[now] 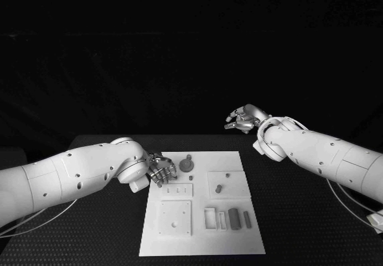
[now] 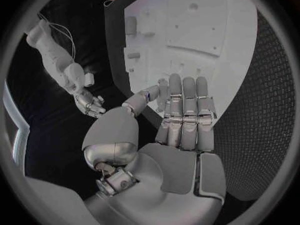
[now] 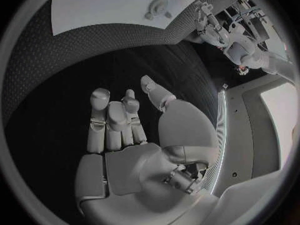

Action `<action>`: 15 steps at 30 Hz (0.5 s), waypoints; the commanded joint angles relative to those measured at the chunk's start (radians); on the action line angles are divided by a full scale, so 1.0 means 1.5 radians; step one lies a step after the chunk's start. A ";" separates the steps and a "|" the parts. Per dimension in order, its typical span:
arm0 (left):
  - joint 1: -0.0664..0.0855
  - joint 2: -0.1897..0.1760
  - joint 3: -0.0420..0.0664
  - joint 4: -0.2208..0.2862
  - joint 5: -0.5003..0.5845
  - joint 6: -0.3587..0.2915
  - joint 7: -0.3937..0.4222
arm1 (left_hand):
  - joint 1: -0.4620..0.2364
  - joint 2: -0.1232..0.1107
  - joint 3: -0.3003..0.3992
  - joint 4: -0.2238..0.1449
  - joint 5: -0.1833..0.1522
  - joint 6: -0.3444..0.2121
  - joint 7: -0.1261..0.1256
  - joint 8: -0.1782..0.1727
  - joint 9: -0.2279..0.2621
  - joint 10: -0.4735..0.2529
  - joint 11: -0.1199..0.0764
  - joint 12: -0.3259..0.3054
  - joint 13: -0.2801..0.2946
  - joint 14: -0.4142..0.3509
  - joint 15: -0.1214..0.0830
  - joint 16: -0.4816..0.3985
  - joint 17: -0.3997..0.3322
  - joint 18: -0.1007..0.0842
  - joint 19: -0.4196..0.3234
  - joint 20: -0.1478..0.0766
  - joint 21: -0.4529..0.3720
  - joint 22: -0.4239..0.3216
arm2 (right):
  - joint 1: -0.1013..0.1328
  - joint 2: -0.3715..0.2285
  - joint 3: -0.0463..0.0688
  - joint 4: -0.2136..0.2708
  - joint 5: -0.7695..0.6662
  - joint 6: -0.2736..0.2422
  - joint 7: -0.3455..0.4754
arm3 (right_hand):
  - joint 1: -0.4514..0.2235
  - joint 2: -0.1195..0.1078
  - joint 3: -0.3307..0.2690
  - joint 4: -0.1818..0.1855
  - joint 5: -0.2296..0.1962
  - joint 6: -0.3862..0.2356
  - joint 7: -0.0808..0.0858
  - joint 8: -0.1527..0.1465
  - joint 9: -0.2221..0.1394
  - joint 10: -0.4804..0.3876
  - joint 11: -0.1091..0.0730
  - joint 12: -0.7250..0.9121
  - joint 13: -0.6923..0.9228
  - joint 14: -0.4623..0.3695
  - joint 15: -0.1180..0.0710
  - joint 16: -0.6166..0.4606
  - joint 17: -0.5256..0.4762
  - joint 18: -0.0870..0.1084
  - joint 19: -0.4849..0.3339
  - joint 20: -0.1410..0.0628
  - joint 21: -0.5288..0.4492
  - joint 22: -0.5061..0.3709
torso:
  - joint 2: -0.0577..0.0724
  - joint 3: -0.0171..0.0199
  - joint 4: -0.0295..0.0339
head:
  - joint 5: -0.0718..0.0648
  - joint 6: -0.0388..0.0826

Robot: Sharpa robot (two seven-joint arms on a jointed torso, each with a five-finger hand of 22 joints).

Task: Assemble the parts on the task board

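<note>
The white task board (image 1: 239,244) lies in the middle of the black table. On it are a round grey part (image 1: 187,164), two small pegs (image 1: 218,189) and two dark oblong parts (image 1: 234,217) beside a pale frame (image 1: 211,218). My left hand (image 1: 162,169) hovers over the board's far left edge, beside the round part, fingers pointing down. In the left wrist view this hand (image 2: 181,115) has straight fingers and holds a small grey part between thumb and forefinger, with the board (image 2: 206,25) beyond them. My right hand (image 1: 246,119) is raised off the board at the far right; its fingers (image 3: 112,120) are loosely bent around nothing.
Raised square plates (image 1: 174,217) sit on the board's left and right. Black table (image 1: 303,221) lies bare to the right of the board. The right wrist view shows the board (image 3: 106,5) with the round part (image 3: 156,6).
</note>
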State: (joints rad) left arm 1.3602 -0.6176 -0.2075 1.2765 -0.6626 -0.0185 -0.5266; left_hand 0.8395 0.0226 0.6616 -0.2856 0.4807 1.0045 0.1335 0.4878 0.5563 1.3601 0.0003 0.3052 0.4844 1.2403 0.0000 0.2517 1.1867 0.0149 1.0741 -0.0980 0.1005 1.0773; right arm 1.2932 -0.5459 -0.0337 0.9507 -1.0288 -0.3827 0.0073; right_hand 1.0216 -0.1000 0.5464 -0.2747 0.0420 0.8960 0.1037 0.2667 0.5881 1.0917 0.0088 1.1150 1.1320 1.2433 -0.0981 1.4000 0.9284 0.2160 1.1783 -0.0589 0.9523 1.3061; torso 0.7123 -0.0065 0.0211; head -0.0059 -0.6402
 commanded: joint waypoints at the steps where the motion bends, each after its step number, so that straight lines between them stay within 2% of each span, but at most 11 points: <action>1: 0.003 0.009 0.000 -0.002 -0.053 0.022 -0.022 | -0.002 0.007 0.006 0.000 0.005 0.054 -0.051 -0.001 0.003 -0.003 -0.002 0.004 0.002 -0.005 -0.001 0.007 -0.001 -0.010 0.003 -0.001 0.004 0.003 | 0.001 0.001 0.001 0.002 0.014 0.003 0.012 | -0.004 0.005 0.001 -0.005 0.004 0.011 0.014 -0.003 -0.001 -0.001 0.002 -0.002 -0.001 -0.003 0.000 -0.003 0.000 0.031 -0.005 -0.001 -0.003 0.000 | 0.000 0.0000 0.0002 | 0.001 -0.004; 6: 0.003 0.021 -0.004 -0.001 -0.097 0.029 -0.023 | -0.005 0.007 0.007 -0.001 0.004 0.055 -0.051 -0.002 0.007 -0.003 -0.003 0.006 0.005 -0.006 -0.001 0.010 -0.002 -0.010 0.003 -0.001 0.005 0.006 | 0.001 0.003 0.001 0.000 0.014 0.005 0.012 | -0.002 0.006 0.002 -0.006 0.004 0.011 0.014 -0.003 -0.001 -0.001 0.002 -0.002 -0.001 -0.004 0.000 -0.002 0.001 0.031 -0.005 -0.001 -0.003 0.000 | 0.000 -0.0004 -0.0004 | 0.001 -0.006; 8: 0.003 0.028 -0.009 -0.001 -0.114 0.038 -0.029 | -0.005 0.007 0.008 -0.001 0.004 0.055 -0.052 -0.002 0.008 -0.003 -0.003 0.006 0.005 -0.006 -0.001 0.011 -0.002 -0.010 0.003 -0.001 0.005 0.007 | 0.001 0.004 0.001 -0.001 0.014 0.006 0.013 | -0.002 0.007 0.002 -0.006 0.004 0.011 0.014 -0.003 -0.001 -0.001 0.002 -0.002 -0.001 -0.004 0.000 -0.002 0.001 0.031 -0.005 -0.001 -0.003 0.000 | 0.000 -0.0015 0.0005 | 0.000 -0.007; 11: 0.003 0.037 -0.018 -0.003 -0.119 0.038 -0.031 | -0.005 0.008 0.009 -0.001 0.004 0.055 -0.052 -0.003 0.009 -0.003 -0.003 0.007 0.006 -0.007 -0.002 0.012 -0.003 -0.010 0.003 -0.002 0.005 0.008 | 0.001 0.006 0.001 -0.003 0.015 0.002 0.014 | -0.002 0.007 0.002 -0.006 0.004 0.011 0.014 -0.003 -0.001 -0.002 0.002 -0.002 -0.001 -0.004 0.000 -0.002 0.001 0.030 -0.006 -0.001 -0.003 0.000 | 0.000 -0.0016 0.0008 | 0.000 -0.008; 15: 0.002 0.050 -0.021 -0.011 -0.120 0.047 -0.033 | -0.006 0.008 0.010 -0.001 0.003 0.055 -0.052 -0.003 0.011 -0.004 -0.003 0.007 0.007 -0.008 -0.001 0.013 -0.003 -0.010 0.003 -0.001 0.005 0.009 | 0.002 0.011 0.001 -0.006 0.022 0.002 0.021 | -0.002 0.006 0.001 -0.007 0.004 0.008 0.015 -0.006 -0.001 -0.004 0.003 -0.003 -0.001 -0.006 0.001 -0.004 0.001 0.031 -0.008 0.001 -0.004 0.000 | 0.001 -0.0018 -0.0011 | 0.000 -0.008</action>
State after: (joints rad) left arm 1.3627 -0.5477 -0.2396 1.2634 -0.8057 0.0179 -0.5645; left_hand 0.8284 0.0243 0.6685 -0.2868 0.4854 1.0047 0.1331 0.4873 0.5710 1.3571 -0.0023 0.3098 0.4938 1.2363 -0.0038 0.2678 1.1824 0.0149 1.0740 -0.0980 0.1043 1.0898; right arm 1.2950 -0.5317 -0.0325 0.9440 -1.0091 -0.3814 0.0185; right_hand 1.0216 -0.1000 0.5466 -0.2802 0.0420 0.8950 0.1046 0.2611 0.5868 1.0914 0.0091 1.1141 1.1308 1.2396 -0.0944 1.3996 0.9284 0.2161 1.1743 -0.0554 0.9518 1.3061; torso 0.7126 -0.0084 0.0212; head -0.0055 -0.6523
